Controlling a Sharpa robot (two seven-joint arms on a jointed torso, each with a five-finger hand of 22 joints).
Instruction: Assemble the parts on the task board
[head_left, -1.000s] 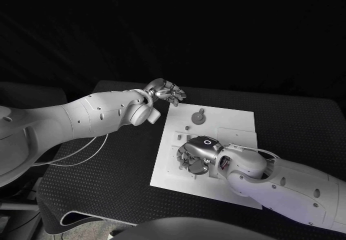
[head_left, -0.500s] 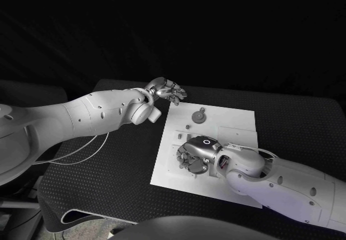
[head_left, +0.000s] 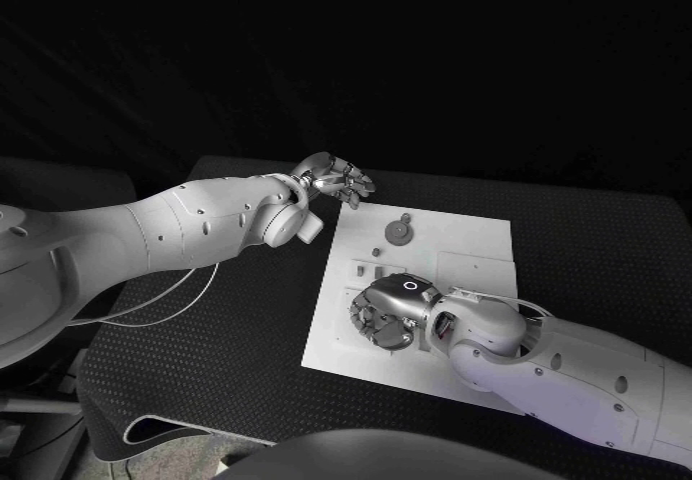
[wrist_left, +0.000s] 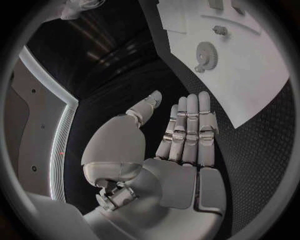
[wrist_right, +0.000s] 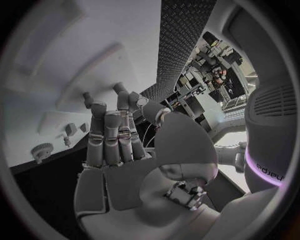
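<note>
The white task board (head_left: 476, 250) lies in the middle of the black table. A round toothed part (head_left: 395, 235) lies flat near its far left corner, also seen from the left wrist (wrist_left: 205, 52) and the right wrist (wrist_right: 42, 149). Small parts (head_left: 378, 270) sit just nearer on the board. My left hand (head_left: 335, 180) hovers over the table beside the board's far left corner, fingers (wrist_left: 187, 125) straight and together, holding nothing. My right hand (head_left: 387, 312) is over the board's near left part, fingertips (wrist_right: 103, 107) curled above the plate (wrist_right: 75, 60); I see nothing between them.
Black textured table (head_left: 202, 340) surrounds the board on all sides. A raised rectangular outline (head_left: 473, 268) marks the board's right half. A thin white cable (head_left: 173, 300) hangs below my left arm, over the table's left side.
My right hand has edged slightly left over the board. The left hand has barely moved.
</note>
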